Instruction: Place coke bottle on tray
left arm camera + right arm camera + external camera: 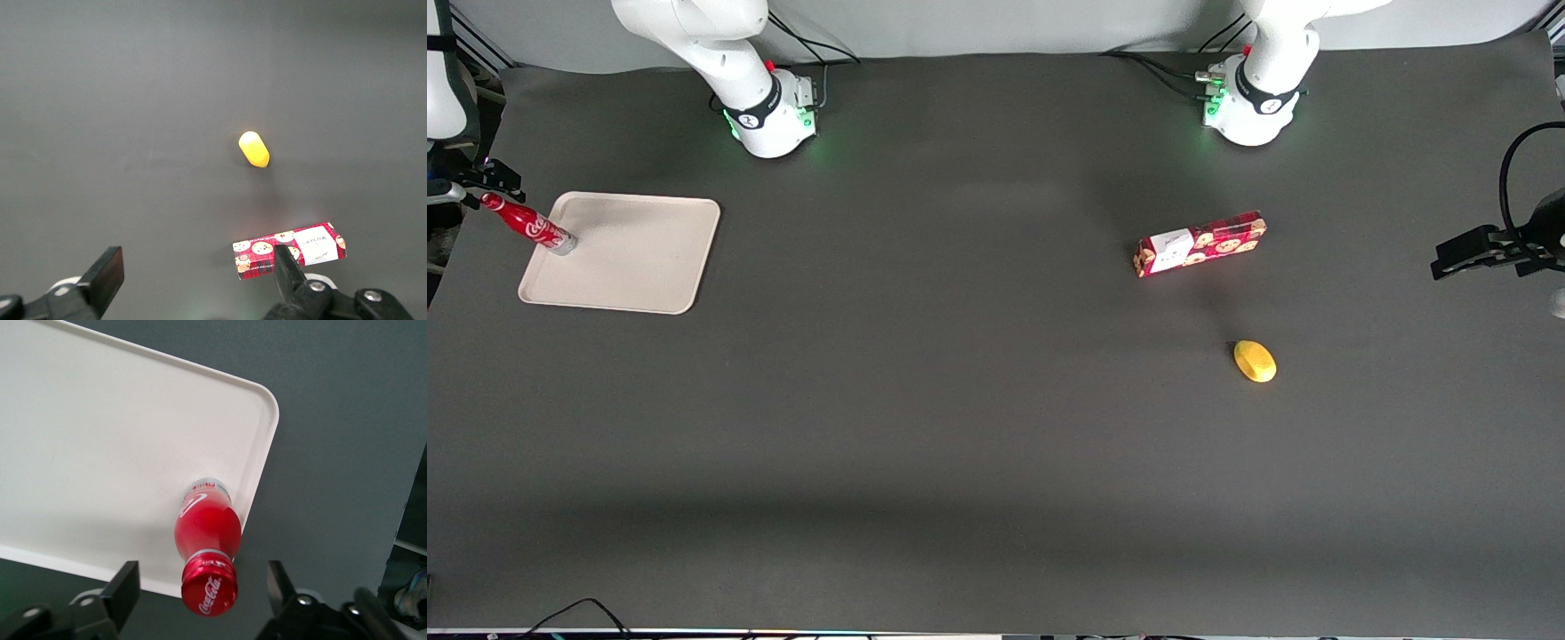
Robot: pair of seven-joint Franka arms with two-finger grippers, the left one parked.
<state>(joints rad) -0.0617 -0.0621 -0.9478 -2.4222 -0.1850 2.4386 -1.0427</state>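
Observation:
The coke bottle [532, 227] with its red cap and red label stands with its clear base on the beige tray [640, 258], close to the tray's rim at the working arm's end of the table. In the right wrist view the bottle [207, 530] rises from the tray [100, 473] near a rounded corner. My right gripper [482, 188] is open just above the cap. Its two fingers [123, 590] stand on either side of the cap, with a gap on each side, and touch nothing [203, 590].
A red cookie box [1199, 244] and a yellow lemon-like object [1255, 361] lie toward the parked arm's end of the table, the yellow one nearer to the front camera. Both show in the left wrist view: box [253, 252], yellow object [254, 149]. The table edge runs close beside the tray.

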